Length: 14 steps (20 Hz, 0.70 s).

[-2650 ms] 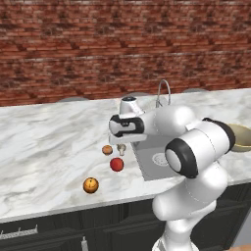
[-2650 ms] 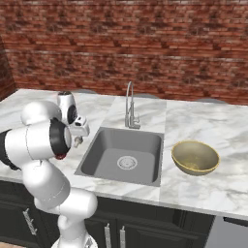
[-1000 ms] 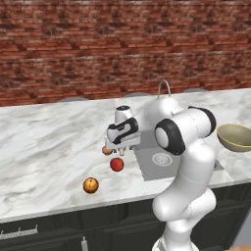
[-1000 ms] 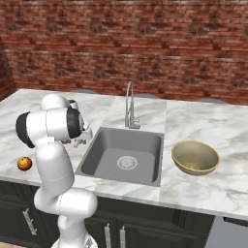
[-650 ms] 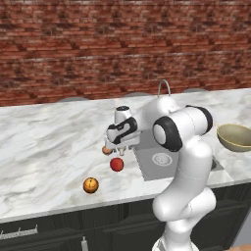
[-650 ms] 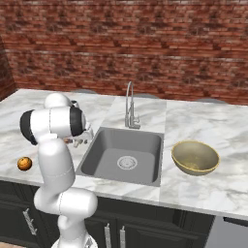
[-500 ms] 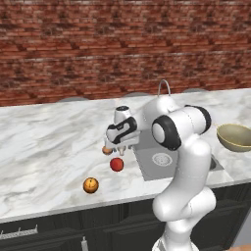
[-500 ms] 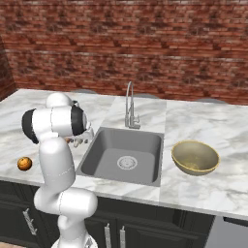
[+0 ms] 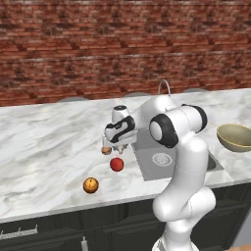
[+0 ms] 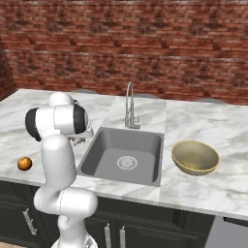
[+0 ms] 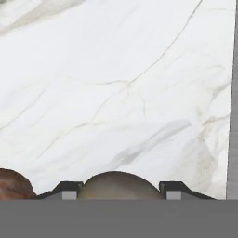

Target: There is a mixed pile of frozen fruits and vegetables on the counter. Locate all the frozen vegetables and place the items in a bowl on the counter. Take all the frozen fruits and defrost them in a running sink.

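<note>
My gripper [image 9: 115,147] is down at the marble counter [image 9: 44,142], just left of the sink [image 9: 164,159]. In the hand view the pale mushroom [image 11: 118,186] lies between the two fingertips [image 11: 69,189], which stand apart on either side of it; the jaws are open. The brownish-orange ball [image 9: 106,150] [image 11: 11,185] rests right beside it. The red ball [image 9: 116,164] sits a little nearer the front edge. The larger orange ball [image 9: 90,185] [image 10: 24,163] lies further left. The tan bowl [image 9: 238,137] [image 10: 195,157] stands right of the sink.
A curved chrome faucet [image 10: 129,104] rises behind the steel basin [image 10: 126,155] with its round drain. A brick wall runs behind the counter. Dark cabinets sit below the front edge. The sink rim lies close to the right of the hand.
Over the last seconds the arm swung left and the hand came down over the mushroom. In the last half second it only shifted slightly left. The four items have not moved.
</note>
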Tool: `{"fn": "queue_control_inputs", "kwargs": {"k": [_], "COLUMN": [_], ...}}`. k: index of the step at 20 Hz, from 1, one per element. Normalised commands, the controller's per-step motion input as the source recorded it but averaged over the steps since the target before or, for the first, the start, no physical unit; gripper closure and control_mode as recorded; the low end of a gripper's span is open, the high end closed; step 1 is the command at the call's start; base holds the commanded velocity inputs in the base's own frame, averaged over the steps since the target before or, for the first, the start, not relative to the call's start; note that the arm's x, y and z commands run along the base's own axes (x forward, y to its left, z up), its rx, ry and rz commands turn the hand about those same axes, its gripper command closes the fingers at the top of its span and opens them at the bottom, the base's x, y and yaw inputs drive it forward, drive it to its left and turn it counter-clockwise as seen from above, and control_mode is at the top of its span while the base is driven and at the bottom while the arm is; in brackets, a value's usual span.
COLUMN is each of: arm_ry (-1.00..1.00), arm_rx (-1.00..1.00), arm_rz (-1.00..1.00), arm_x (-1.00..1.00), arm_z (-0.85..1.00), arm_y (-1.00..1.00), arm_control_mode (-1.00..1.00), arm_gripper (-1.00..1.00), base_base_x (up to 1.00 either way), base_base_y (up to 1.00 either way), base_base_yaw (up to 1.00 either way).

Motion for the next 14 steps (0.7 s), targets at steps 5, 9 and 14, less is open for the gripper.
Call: {"fn": "queue_control_inputs", "kwargs": {"k": [5, 9, 14], "arm_ry": [0.04, 0.01, -0.02], "arm_rx": [0.00, 0.01, 0.00], "arm_rz": [-0.04, -0.05, -0.01], "arm_x": [-0.05, -0.27, -0.45], "arm_z": [-0.18, 0.32, 0.61], "arm_y": [0.00, -0.26, -0.60], "arm_control_mode": [-1.00, -1.00, -1.00], "arm_gripper": [1.00, 1.00, 1.00], "base_base_x": [0.00, 0.00, 0.00], "base_base_y": [0.00, 0.00, 0.00], "base_base_yaw": [0.00, 0.00, 0.00]}}
